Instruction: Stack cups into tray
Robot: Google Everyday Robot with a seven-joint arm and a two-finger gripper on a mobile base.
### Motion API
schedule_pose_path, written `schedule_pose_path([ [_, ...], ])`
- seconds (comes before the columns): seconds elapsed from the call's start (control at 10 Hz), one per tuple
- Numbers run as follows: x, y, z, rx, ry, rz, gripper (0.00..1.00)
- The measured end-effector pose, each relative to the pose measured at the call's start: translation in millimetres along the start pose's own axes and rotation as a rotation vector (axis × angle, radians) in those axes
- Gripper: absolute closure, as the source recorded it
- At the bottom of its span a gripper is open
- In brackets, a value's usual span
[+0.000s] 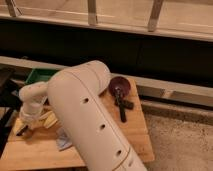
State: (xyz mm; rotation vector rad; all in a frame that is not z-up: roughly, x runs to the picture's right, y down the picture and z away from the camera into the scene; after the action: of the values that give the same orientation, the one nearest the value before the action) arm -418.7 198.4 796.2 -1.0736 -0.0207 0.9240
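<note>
Camera view: the gripper point(22, 131) hangs low by the left edge of the table point(136, 134), near pale shapes, perhaps cups point(47, 120); whether it grips anything I cannot tell. The tray point(40, 75) sits at the far left corner, with the arm point(85, 110) covering the middle

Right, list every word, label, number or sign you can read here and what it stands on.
No text can be read anywhere.
The green tray, the reddish-brown bowl, the white arm and the wooden table show no lettering.
The gripper, low over the table's left end, shows none either.
</note>
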Motion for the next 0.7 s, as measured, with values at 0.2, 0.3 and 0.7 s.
schedule_pose_path([
  [0.2,0.4,-1.4,-0.9,0.002,-0.001,-0.001,1.0],
  [0.3,1.5,-1.7,-1.9,0.002,-0.003,-0.003,1.0],
  [0.7,4.5,-1.1,-6.6,-0.007,-0.017,-0.014,1.0],
])
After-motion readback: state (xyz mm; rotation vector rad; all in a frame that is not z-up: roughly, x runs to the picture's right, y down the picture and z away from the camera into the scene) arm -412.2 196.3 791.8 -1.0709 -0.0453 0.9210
